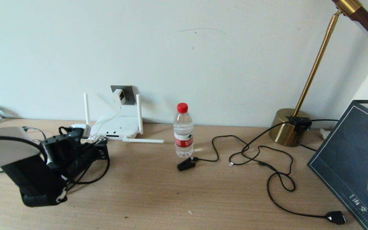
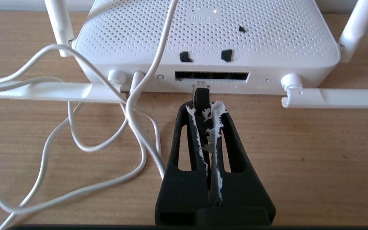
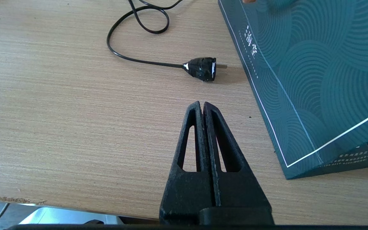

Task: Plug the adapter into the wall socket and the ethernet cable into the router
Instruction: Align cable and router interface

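The white router lies flat against the wall with its antennas up and out. The white adapter sits in the dark wall socket above it. My left gripper is shut on the ethernet cable just behind its connector. The clear tip is at the router's front face, just under the dark port row. In the head view the left gripper is low in front of the router. My right gripper is shut and empty near the table's front edge.
White cord loops over the desk beside my left gripper. A water bottle stands mid-table, a black clip-ended cable beside it. At the right are a brass lamp base, its black cord and plug, and a dark bag.
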